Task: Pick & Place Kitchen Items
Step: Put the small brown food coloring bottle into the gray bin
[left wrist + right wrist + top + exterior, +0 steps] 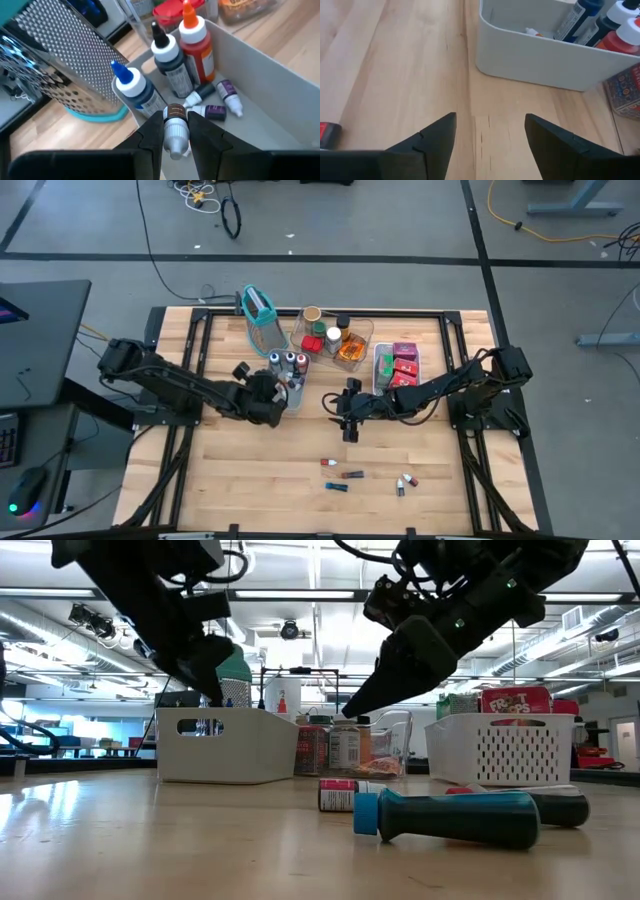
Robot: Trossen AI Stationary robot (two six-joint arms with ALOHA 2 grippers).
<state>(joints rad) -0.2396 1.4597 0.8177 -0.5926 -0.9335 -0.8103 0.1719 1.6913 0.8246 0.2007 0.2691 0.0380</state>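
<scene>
Holding 1 small vial (175, 131) tip down in our left claw (175, 142), just above the white bin (260, 75) | right claw (490, 135) wide, empty, over bare table (250, 480) | loose vials (340, 475) lie nearer our right arm

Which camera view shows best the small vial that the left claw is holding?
The left wrist view: the vial sits between the left claw's fingers above the white bin. In the high and low views the arm hides it; the right wrist view misses it.
</scene>
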